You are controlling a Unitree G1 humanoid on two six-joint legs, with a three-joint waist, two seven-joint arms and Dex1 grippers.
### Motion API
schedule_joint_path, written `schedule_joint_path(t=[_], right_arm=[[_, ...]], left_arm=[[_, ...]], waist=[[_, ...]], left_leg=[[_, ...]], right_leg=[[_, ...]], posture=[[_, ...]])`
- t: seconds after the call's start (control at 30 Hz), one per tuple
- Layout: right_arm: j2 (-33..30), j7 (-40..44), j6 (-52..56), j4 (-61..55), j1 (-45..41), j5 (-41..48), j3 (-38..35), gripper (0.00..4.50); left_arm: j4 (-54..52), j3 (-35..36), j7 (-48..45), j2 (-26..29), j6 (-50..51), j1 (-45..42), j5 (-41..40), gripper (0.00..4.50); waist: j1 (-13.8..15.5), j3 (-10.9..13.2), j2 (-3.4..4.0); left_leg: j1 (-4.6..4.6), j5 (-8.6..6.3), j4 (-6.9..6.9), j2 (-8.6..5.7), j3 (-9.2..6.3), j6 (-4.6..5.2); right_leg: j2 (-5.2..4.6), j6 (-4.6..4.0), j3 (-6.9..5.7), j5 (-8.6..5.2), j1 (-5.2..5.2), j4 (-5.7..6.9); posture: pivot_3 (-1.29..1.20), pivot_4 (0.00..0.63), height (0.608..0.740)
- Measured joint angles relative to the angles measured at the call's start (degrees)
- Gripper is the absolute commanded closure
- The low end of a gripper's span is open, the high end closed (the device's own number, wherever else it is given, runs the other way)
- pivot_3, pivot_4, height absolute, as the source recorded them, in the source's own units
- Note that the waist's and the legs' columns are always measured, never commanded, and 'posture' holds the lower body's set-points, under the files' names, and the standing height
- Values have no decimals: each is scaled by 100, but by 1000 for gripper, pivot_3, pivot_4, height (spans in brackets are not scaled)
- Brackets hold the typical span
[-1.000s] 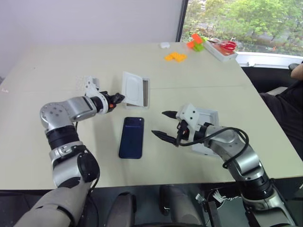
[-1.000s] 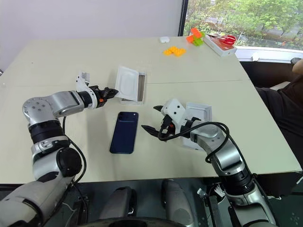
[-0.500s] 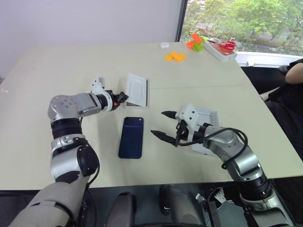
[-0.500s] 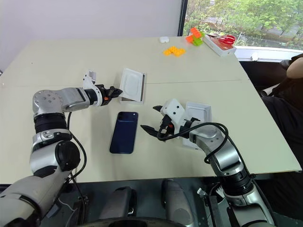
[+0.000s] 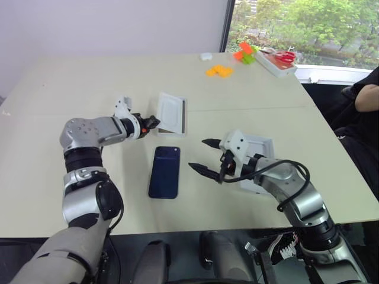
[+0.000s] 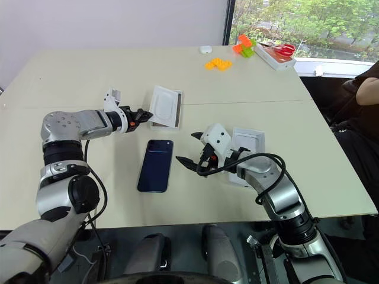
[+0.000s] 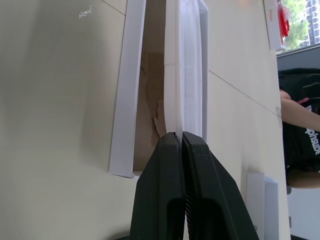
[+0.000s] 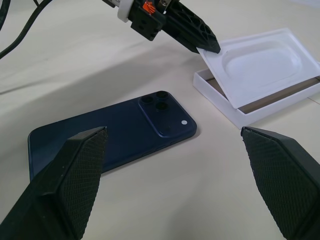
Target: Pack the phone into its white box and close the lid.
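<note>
A: Over on the left, the left gripper (image 5: 153,122) has its fingers pressed together on the near edge of a thin white panel with an oval recess (image 8: 260,65), which tilts up off the white box (image 8: 260,102).

B: And the phone (image 5: 165,171)?

A: Flat on the table (image 5: 71,83), back up, camera cluster at its far end, just near of that box and touching neither gripper.

B: To the right?

A: The right gripper (image 5: 206,156) hovers beside the phone's right edge, fingers spread wide, holding nothing. Behind it, partly hidden by the arm, lies the lid (image 6: 251,142).

B: Further out?

A: Orange blocks (image 5: 219,71) and a tray with red scissors (image 5: 285,57) at the far right. A person's arm (image 5: 367,97) shows at the right edge.
</note>
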Motion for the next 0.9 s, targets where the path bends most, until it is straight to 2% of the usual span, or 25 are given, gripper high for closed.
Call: schedule_joint_path(t=[0.1, 0.2, 0.43, 0.47, 0.7, 0.9], right_arm=[[0, 7, 0, 0, 0, 0, 0, 0], [0, 11, 0, 0, 0, 0, 0, 0], [-1, 12, 12, -3, 0, 0, 0, 0], [-1, 11, 24, -7, 0, 0, 0, 0], [-2, 11, 40, -16, -2, 0, 0, 0], [-4, 10, 72, -23, -9, 3, -10, 0]], left_arm=[[10, 0, -46, -4, -10, 0, 17, 4472], [44, 0, -92, -21, -24, 0, 42, 3615], [38, -89, -209, -22, 2, 5, 101, 278], [-2, -98, -220, -13, 23, 20, 103, 53], [-694, -69, -384, 316, 330, 249, 71, 53], [-2214, -168, -648, 845, 219, 1054, 30, 53]], waist=[[0, 0, 0], [2, 0, 0], [-1, 0, 0], [-6, 0, 0], [-19, 1, 1], [-16, 3, 4]], left_leg=[[0, 0, 0, 0, 1, 0], [0, 0, 0, 0, 1, 0], [0, 0, 0, 0, 0, 0], [0, 0, 0, 1, 1, 0], [1, 0, -2, 7, -2, 0], [2, 0, -6, 18, -11, -2]], right_leg=[[0, 0, 0, 0, 0, 0], [0, 0, 0, 0, 0, 0], [0, 2, 0, -1, 0, 0], [0, 2, 0, -1, 0, -1], [3, 3, 0, -1, -2, 1], [2, 0, 5, 0, -5, 1]], posture=[[0, 150, 726], [0, 150, 726], [0, 150, 726], [0, 150, 726], [0, 150, 726], [0, 150, 726]])
